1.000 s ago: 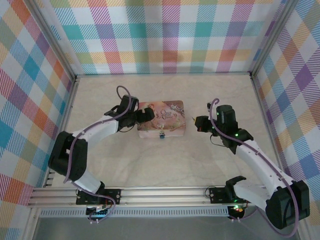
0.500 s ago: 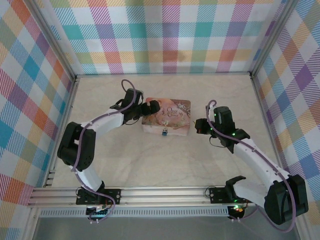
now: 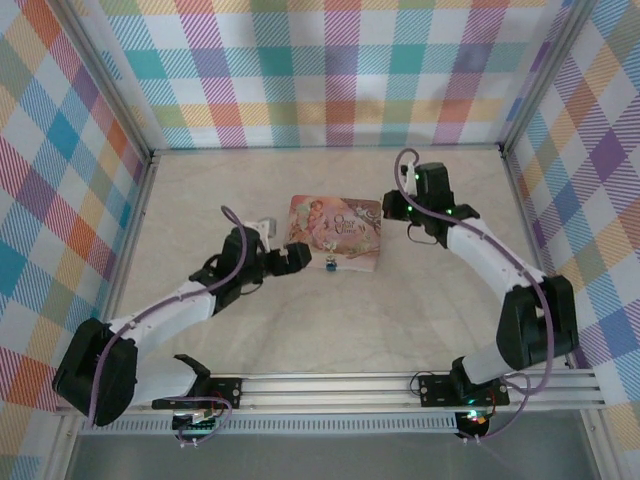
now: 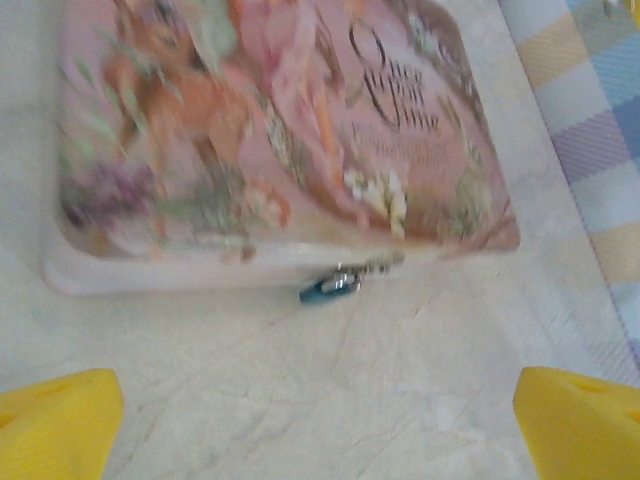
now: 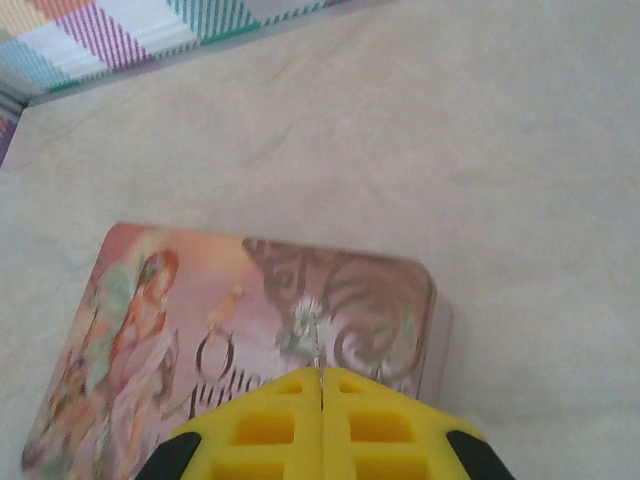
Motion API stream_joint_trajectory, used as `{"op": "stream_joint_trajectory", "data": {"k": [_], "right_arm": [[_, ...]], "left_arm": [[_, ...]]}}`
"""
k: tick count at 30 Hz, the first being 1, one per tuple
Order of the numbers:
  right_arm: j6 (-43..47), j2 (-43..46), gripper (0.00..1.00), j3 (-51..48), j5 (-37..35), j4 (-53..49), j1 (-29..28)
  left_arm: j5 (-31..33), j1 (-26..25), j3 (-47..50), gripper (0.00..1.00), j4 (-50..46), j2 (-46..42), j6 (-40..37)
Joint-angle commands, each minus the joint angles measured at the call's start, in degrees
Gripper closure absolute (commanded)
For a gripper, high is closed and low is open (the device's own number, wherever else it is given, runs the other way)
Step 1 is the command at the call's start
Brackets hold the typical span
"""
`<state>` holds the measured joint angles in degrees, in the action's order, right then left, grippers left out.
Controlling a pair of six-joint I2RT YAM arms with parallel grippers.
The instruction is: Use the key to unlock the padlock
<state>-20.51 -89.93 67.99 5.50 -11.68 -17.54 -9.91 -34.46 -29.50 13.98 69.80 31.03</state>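
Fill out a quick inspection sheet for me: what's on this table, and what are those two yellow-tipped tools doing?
Surface: pale marbled table.
Job's things: pink picture box lying flat; small blue padlock at its near edge; key too small to tell.
Clutter: nothing seen.
Tools: left tool open, facing the padlock side; right tool shut, at the box's far right corner.
Cables: purple cables looped along both arms.
Surroundings: plaid walls; metal rail at the near edge.

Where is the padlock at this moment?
In the top external view the small blue padlock sits at the near edge of the pink box, mid-table, just right of the open left end effector.
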Motion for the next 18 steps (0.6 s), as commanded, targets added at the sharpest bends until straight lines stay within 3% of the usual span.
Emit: {"op": "stream_joint_trajectory", "data": {"k": [1, 12, 18], "right_arm": [[2.37, -4.75, 1.00, 5.64, -1.17, -0.70, 0.49], [5.48, -15.37, 1.00, 14.68, -3.17, -2.16, 0.58], [6.62, -18.37, 1.00, 16.24, -4.00, -2.20, 0.62]], "left_arm": [[3.62, -2.35, 2.00, 0.00, 12.01, 2.63, -3.09], [7.69, -10.27, -2.47, 0.01, 25.86, 20.63, -10.58], [9.32, -11.68, -4.23, 0.01, 31.27, 26.51, -12.33]]}}
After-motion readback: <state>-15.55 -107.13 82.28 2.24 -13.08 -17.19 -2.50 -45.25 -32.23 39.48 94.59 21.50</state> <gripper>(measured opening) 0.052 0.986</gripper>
